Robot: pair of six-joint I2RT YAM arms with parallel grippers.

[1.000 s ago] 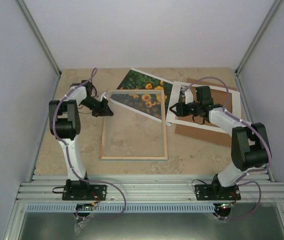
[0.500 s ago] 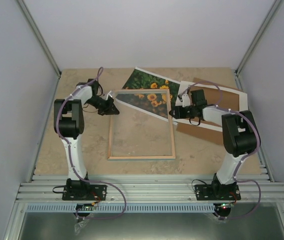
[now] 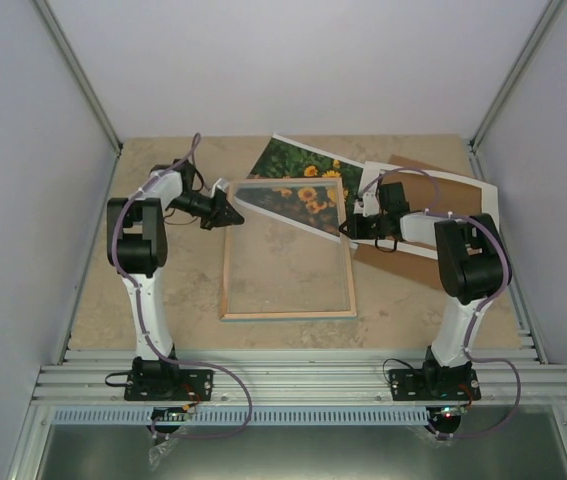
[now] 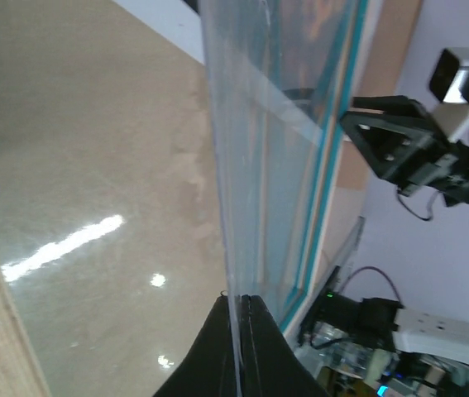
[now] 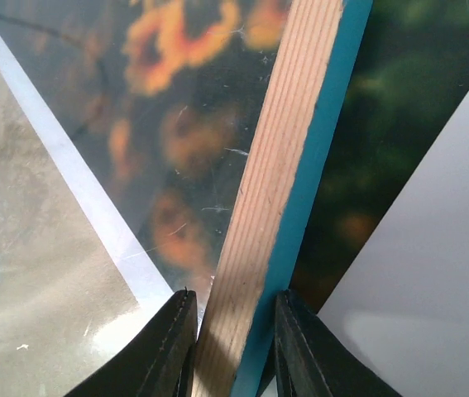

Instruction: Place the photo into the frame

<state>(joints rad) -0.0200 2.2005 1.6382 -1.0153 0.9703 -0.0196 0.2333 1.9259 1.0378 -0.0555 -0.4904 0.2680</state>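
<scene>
Top external view shows the frame lying wood-side up on the counter, and over the last second it has slid toward 3 o'clock. Its right rail now sits close against the white mat.

The left hand is at the frame's 11 o'clock corner, as it was a second ago. In the left wrist view its tips are pinched fully together on a thin clear film being peeled off the frame's pane.

The bigger change is on the right. That arm has folded in, and the right hand has come down to the far end of the right rail, at about 2 o'clock. In the right wrist view it straddles the wood-and-blue rail with its fingers drawn narrow. Whether they already bear on the rail I cannot tell.

The photo lies flat at 12 o'clock with its near part under the pane, so its flowers show through the glass. The brown backing board peeks out from under the mat at 4 o'clock.

As I read it, the right hand is now placed to steady the frame while the left peels off its clear film. The photo is only overlapped by the frame and not seated in it, so the task proper has yet to be done.
</scene>
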